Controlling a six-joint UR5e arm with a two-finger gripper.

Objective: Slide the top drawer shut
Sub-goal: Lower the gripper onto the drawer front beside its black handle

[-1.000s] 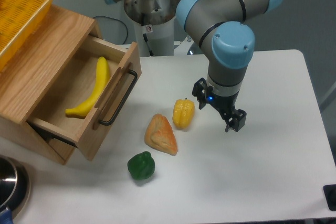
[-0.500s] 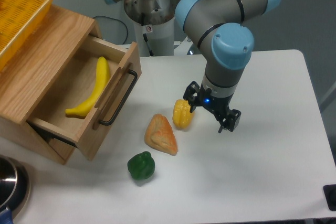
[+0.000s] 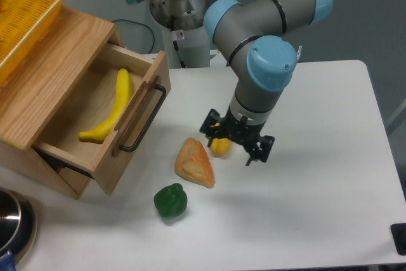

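Observation:
The top drawer (image 3: pixel 127 128) of the oak cabinet stands pulled out to the right, its front panel carrying a long black bar handle (image 3: pixel 144 120). A yellow banana (image 3: pixel 113 107) lies inside it. My gripper (image 3: pixel 235 139) hangs over the table to the right of the drawer, above a yellow pepper (image 3: pixel 220 146) that it partly hides. Its fingers are spread apart and open, holding nothing. A stretch of table lies between the gripper and the drawer handle.
A bread piece (image 3: pixel 195 163) and a green pepper (image 3: pixel 170 200) lie on the white table (image 3: pixel 317 207) between drawer and gripper. A yellow mesh basket (image 3: pixel 22 11) sits on the cabinet top. A metal pot (image 3: pixel 13 223) stands at the lower left.
The gripper has moved left by about a hand's width, from right of the yellow pepper to over it, and turned. The drawer and the objects have stayed put.

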